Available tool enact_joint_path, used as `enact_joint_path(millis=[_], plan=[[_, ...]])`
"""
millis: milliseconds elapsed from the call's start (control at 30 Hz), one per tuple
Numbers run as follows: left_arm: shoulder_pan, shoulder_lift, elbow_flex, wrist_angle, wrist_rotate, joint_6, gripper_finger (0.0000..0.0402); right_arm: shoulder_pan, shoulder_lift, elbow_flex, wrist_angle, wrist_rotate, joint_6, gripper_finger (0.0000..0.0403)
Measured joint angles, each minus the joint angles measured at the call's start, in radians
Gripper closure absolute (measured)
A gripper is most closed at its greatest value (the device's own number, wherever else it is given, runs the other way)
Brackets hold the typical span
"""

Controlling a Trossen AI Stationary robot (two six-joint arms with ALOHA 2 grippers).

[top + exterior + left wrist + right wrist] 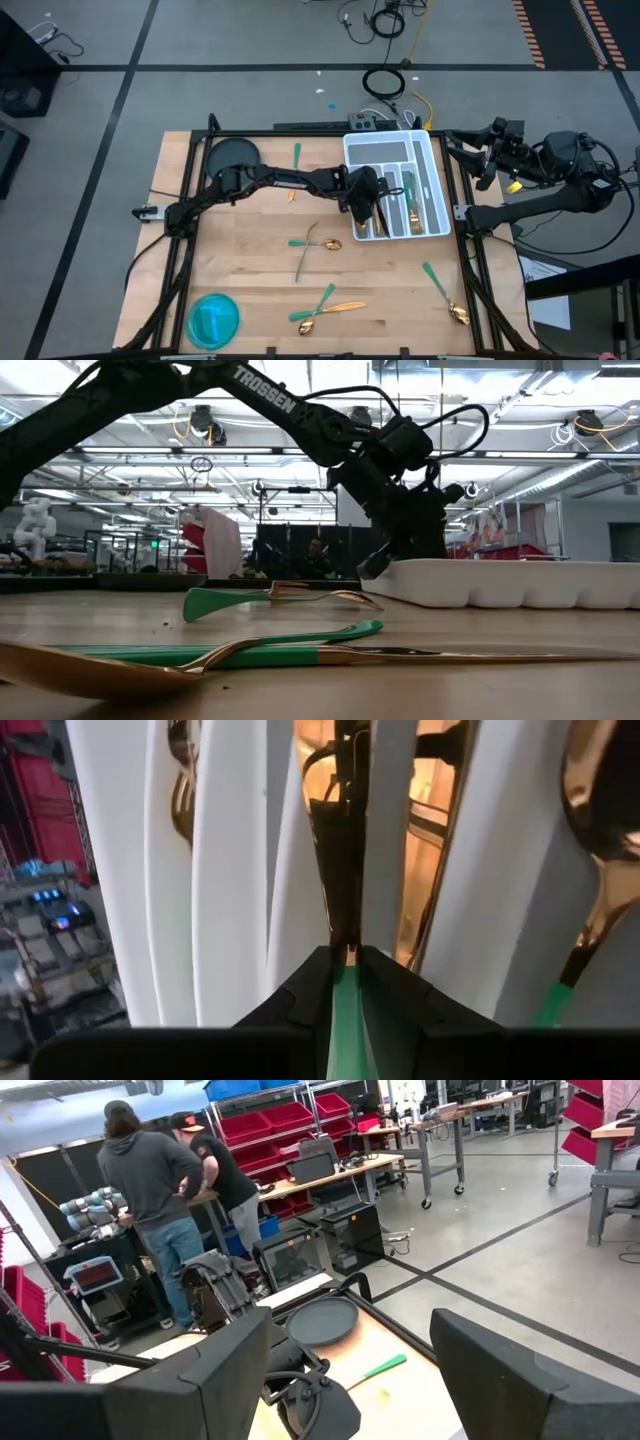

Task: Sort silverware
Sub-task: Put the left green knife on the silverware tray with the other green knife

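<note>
Silverware (413, 196) fills white tray (432, 150) slots (lengthwise).

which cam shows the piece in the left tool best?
Left wrist view: the teal handle sits pinched in the left tool, gold end over the white tray. The high view shows only its end, the arm covering the rest; the low view hides it; the right wrist view misses it.

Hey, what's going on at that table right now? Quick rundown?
Left gripper over white tray, shut on teal-handled utensil. Right gripper open, parked beside table. Several pieces unsorted. Nothing in the way.
</note>
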Motion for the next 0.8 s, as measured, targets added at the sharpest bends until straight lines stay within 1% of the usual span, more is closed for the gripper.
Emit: enact_joint_path(millis=[267, 567, 733, 800], plan=[[0.045, -0.020, -0.003, -0.025, -0.009, -0.017, 0.0343, 0.000, 0.000, 0.000, 0.000, 0.000, 0.002, 0.0135], [0.049, -0.022, 0.000, -0.035, -0.026, -0.035, 0.0343, 0.000, 0.000, 0.000, 0.000, -0.001, -0.005, 0.0135], [0.049, -0.030, 0.003, -0.118, -0.034, -0.042, 0.0339, 0.000, 0.000, 0.000, 0.036, -0.078, -0.056, 0.0135], [0.049, -0.030, 0.004, -0.134, -0.041, -0.043, 0.0338, 0.000, 0.000, 0.000, 0.052, -0.081, -0.076, 0.0135]])
